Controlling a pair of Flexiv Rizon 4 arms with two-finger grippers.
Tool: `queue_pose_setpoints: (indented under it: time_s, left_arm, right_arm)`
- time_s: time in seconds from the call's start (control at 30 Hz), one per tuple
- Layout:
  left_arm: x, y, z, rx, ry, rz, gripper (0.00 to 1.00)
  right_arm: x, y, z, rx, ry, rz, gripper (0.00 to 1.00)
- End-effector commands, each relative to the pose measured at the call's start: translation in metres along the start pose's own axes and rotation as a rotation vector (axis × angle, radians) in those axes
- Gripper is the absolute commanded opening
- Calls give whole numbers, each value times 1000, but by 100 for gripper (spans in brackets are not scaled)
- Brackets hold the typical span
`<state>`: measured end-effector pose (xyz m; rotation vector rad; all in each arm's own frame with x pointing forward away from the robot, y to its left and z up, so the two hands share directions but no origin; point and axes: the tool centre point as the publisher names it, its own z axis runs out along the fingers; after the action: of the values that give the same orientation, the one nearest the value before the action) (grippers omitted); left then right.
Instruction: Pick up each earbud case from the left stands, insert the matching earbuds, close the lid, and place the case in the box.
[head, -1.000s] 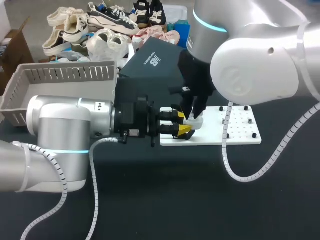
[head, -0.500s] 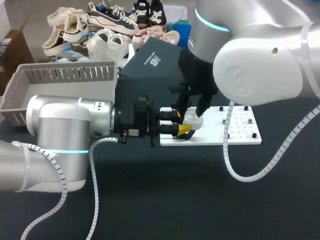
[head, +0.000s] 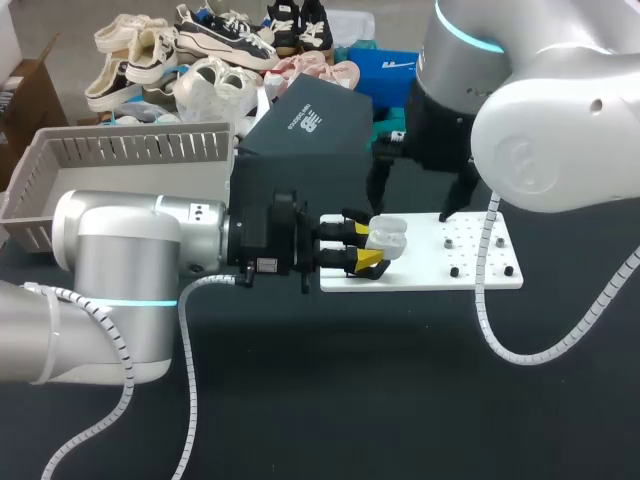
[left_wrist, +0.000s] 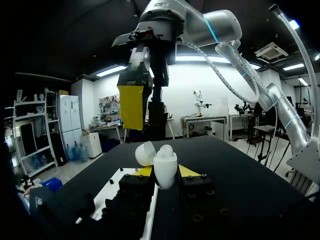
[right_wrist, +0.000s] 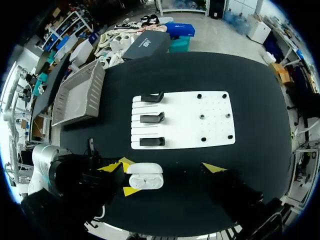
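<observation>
My left pincer (head: 365, 248) is clamped on the white earbud case (head: 387, 237), one yellow tip on each side. It holds the case off the table (head: 350, 400), near the left end of the white stand plate (head: 485, 272), lid hinged open. My right pincer (head: 412, 205) hangs higher, just beyond the case, fingers spread wide and gripping nothing. A grey basket (head: 110, 160) sits far left.

A black surface (head: 380, 400) carries a flat white board (head: 415, 275) that lies level near its middle. Small black pegs (head: 453, 271) stand on the board's right half in two short rows, each one apart from the others.
</observation>
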<state>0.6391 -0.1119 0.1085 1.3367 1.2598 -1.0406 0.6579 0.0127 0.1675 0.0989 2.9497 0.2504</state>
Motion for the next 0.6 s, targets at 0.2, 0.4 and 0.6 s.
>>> queue_pose_setpoints:
  time_s: [0.2,0.4,0.6]
  left_arm:
    - [0,0,0,3,-1,0,0]
    - [0,0,0,3,-1,0,0]
    - [0,0,0,3,-1,0,0]
  right_arm:
    - [-15,-10,13,43,-53,164,100]
    - [-22,-18,29,68,-31,196,100]
    - [-17,-25,36,89,-8,178,100]
